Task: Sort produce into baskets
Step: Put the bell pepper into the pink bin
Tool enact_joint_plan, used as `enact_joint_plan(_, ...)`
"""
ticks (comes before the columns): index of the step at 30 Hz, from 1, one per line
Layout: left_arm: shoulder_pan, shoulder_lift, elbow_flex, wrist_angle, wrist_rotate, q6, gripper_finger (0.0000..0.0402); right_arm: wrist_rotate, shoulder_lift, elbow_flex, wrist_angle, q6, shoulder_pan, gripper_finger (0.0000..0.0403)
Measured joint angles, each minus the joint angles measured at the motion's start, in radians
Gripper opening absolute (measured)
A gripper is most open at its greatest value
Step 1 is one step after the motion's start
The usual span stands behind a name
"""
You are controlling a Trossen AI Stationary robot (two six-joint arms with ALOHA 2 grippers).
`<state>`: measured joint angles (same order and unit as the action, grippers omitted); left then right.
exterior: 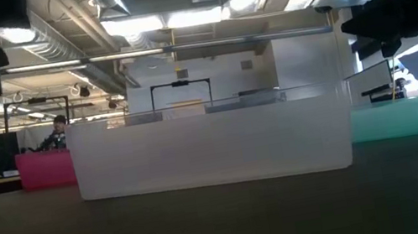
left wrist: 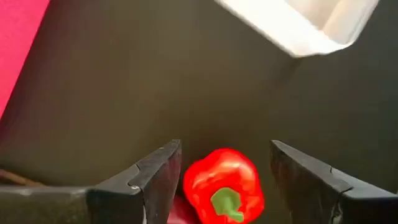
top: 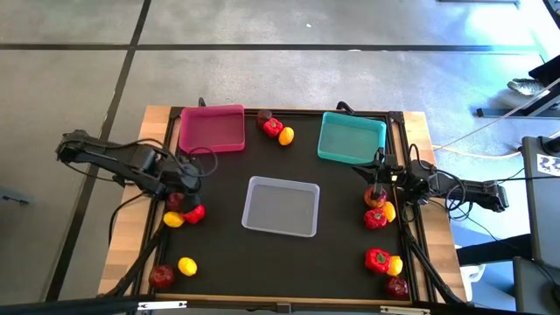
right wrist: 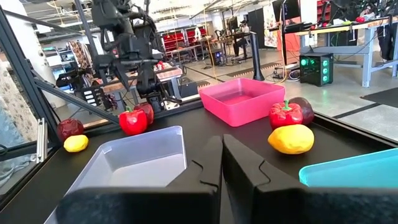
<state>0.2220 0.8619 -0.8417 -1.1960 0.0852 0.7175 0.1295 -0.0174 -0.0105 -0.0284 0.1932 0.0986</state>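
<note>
While the left gripper (left wrist: 225, 171) hangs with its fingers spread on either side of a red bell pepper (left wrist: 222, 184) at the bottom centre of its wrist view, that pepper has not yet been lifted. In the overhead frame that pepper lies left of centre on the black mat, with a lemon (top: 173, 220) and a dark apple (top: 174, 200) touching or just beside it.

Further out in the same frame, the right gripper (top: 377, 189) sits at centre right above another cluster of produce, its fingers pressed together and holding nothing.

Judging by the baskets, the sorting has barely begun. The grey-white tray (top: 281, 206) at centre and the pink tray (top: 212, 129) at upper left look empty, and the teal tray (top: 351, 138) at upper right holds a red bell pepper. Every other piece remains on the mat: groups at lower left, lower right, centre right, and top centre between the pink and teal trays.

No brand, label or legible writing shows on the trays or produce.
</note>
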Motion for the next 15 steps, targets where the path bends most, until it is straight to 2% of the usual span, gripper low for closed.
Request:
enact_joint_plan(4, 0.02, 0.079, 0.0, -0.011, -0.054, 0.033, 0.0237, -0.001, 0.0, 0.0, 0.001, 0.0, 0.0, 0.0017)
enact_joint_plan(11, 0.046, 0.211, 0.0, -0.151, -0.182, 0.162, 0.0237, -0.008, 0.0, 0.0, 0.003, 0.008, 0.0, 0.0017)
enact_joint_plan(15, 0.057, 0.241, 0.0, -0.148, -0.198, 0.182, 0.0237, -0.009, 0.0, 0.0, 0.004, 0.004, 0.0, 0.0017)
